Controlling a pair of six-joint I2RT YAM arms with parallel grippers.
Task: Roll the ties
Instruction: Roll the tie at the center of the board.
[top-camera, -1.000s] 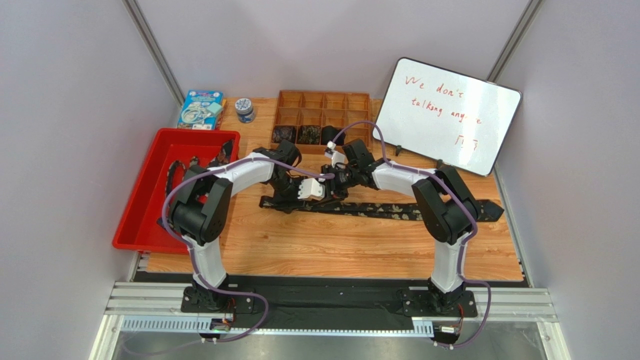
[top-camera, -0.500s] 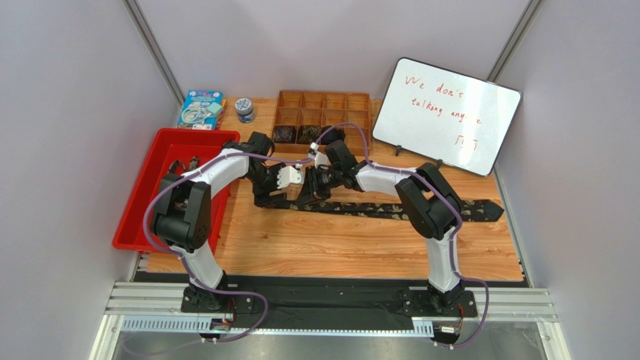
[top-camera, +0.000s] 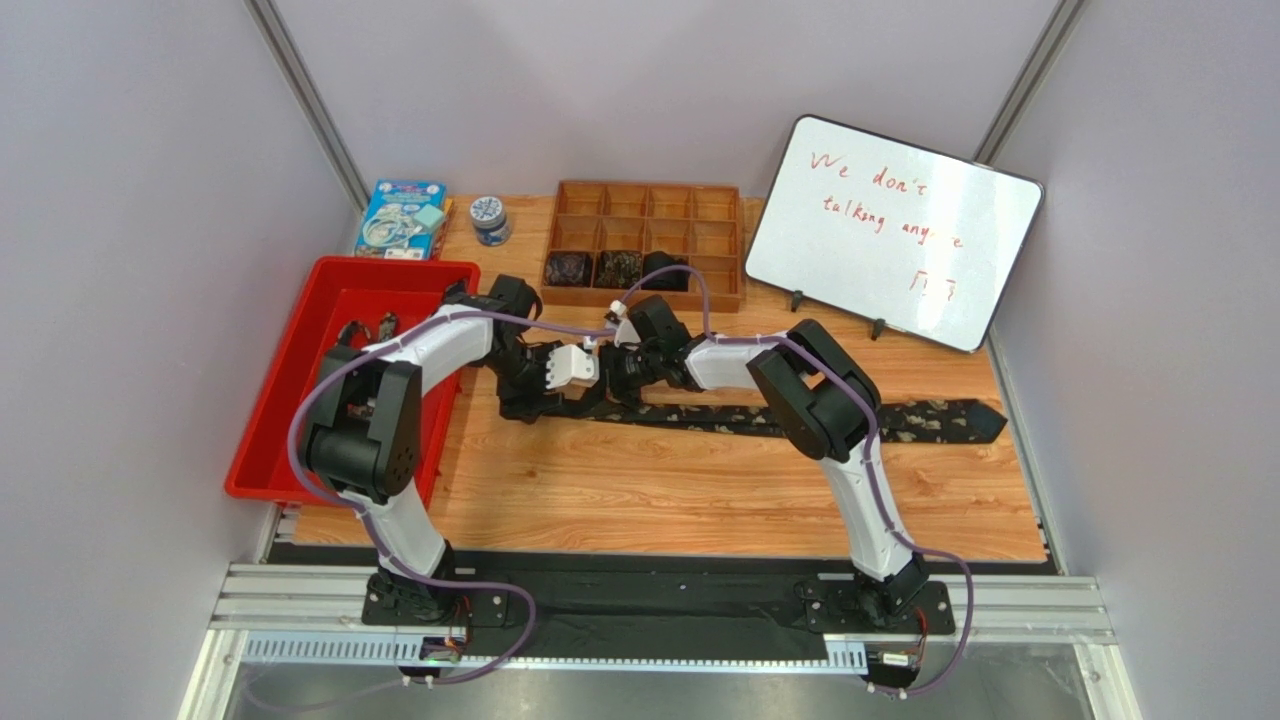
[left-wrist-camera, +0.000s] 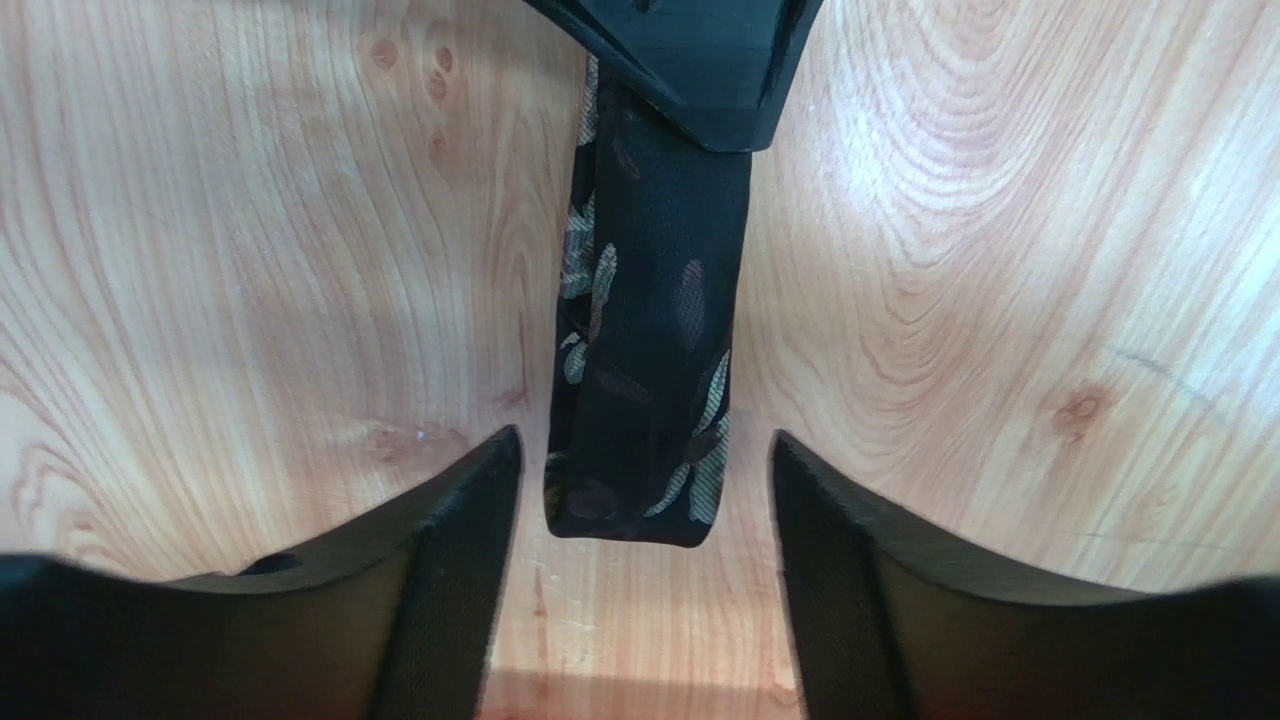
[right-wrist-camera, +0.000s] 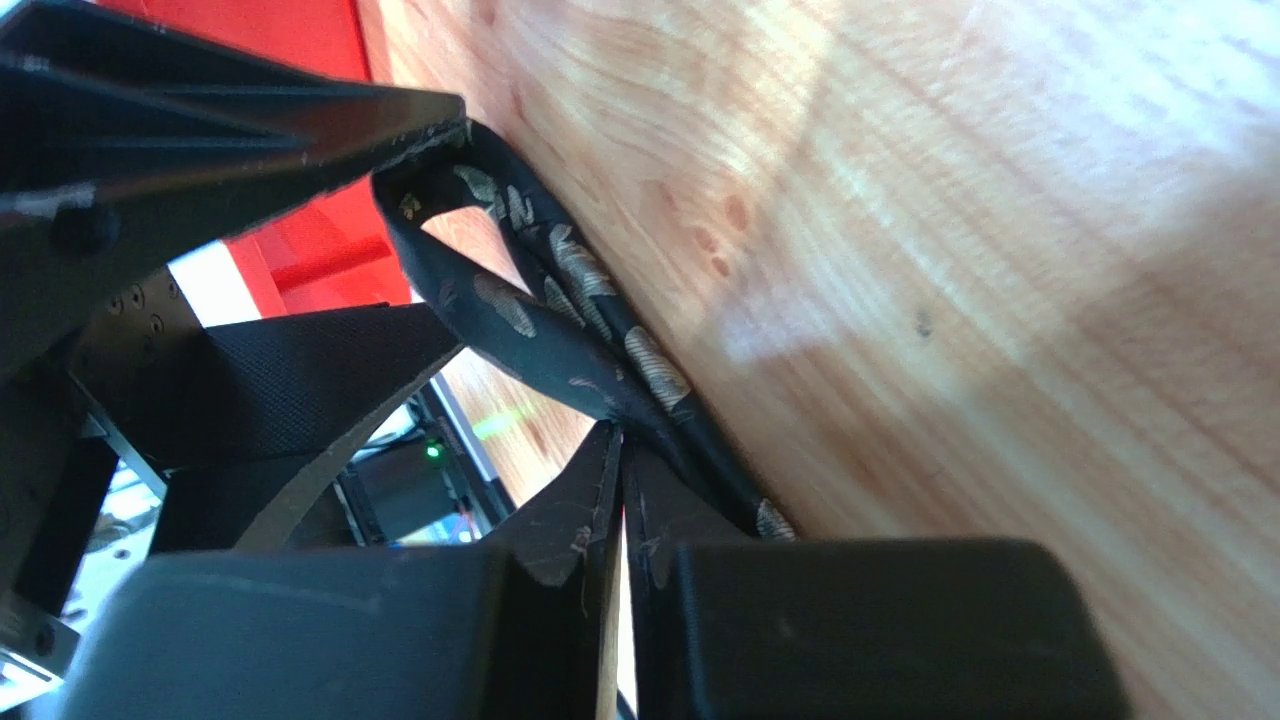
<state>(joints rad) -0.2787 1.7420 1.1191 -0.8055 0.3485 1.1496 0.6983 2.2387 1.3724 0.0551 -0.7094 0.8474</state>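
A dark tie (top-camera: 902, 422) with pale speckles lies flat across the wooden table, narrow end to the left. My left gripper (top-camera: 583, 365) is open, and its fingers straddle the tie's narrow end (left-wrist-camera: 639, 375) low over the wood. My right gripper (top-camera: 613, 378) is shut on the tie (right-wrist-camera: 511, 308) just behind that end, which is folded into a small loop. In the right wrist view the right gripper (right-wrist-camera: 619, 450) pinches only the upper layer. Three rolled coils (top-camera: 613, 269) sit in the wooden organizer's front row. More ties (top-camera: 361, 342) lie in the red tray.
The red tray (top-camera: 286, 383) stands at the left edge. The wooden organizer (top-camera: 646, 192) is at the back, a whiteboard (top-camera: 894, 225) leans at the back right. A blue box (top-camera: 401, 219) and a small jar (top-camera: 489, 219) are at the back left.
Both grippers have moved left along the tie to its narrow end. The right arm has stretched out further to the left. The tie's wide end has stayed in place.
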